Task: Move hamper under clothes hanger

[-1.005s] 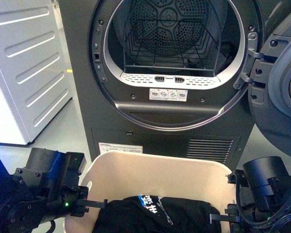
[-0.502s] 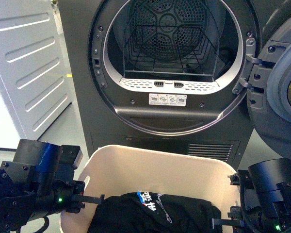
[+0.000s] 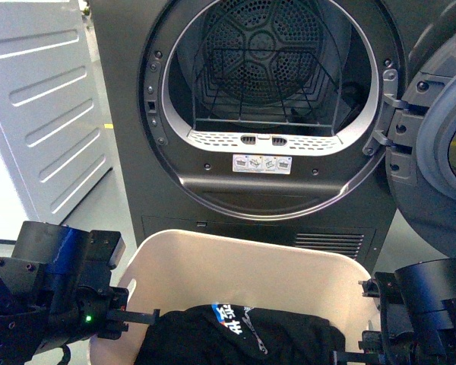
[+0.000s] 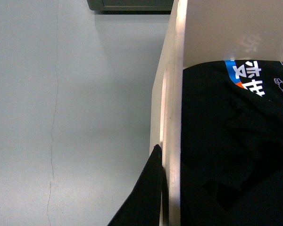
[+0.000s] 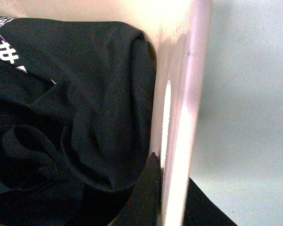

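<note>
The left gripper (image 3: 140,314) and right gripper (image 3: 349,356) are each clamped across a short wall of the beige, round-cornered plastic hamper (image 3: 243,266), one finger inside and one outside. A black printed garment (image 3: 243,338) lies heaped inside it. Just beyond the hamper's far rim stands the dark grey metal dryer (image 3: 175,205), its door open. That rim now hides a dryer label plate that was visible a second ago, so the hamper seems lifted and under way. The clothes hanger is not in view.
</note>
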`<act>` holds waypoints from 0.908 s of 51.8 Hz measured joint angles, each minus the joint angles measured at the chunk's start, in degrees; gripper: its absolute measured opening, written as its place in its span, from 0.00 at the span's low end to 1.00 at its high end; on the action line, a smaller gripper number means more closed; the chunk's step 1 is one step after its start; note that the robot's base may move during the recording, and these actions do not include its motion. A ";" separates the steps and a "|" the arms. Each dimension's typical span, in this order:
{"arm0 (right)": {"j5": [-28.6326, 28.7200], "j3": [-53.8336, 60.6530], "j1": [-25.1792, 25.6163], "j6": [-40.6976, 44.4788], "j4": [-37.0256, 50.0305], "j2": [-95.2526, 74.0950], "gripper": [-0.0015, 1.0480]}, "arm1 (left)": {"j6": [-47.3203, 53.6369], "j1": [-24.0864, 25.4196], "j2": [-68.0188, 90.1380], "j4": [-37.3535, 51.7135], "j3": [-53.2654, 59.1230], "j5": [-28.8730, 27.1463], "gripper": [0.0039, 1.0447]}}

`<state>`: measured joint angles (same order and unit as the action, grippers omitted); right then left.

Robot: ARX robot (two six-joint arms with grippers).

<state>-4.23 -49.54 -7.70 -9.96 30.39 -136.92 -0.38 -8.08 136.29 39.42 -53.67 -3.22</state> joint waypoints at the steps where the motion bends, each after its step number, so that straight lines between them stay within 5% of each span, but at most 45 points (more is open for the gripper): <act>1: 0.00 0.00 0.00 0.00 0.00 0.00 0.05 | 0.00 0.00 0.00 0.00 0.00 -0.02 0.03; 47: 0.22 -0.04 0.20 0.02 0.17 0.28 0.05 | -0.22 0.22 -0.33 0.11 0.13 -0.04 0.03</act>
<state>-4.01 -49.58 -7.51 -9.93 30.57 -136.64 -0.60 -7.86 135.96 39.53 -53.54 -3.27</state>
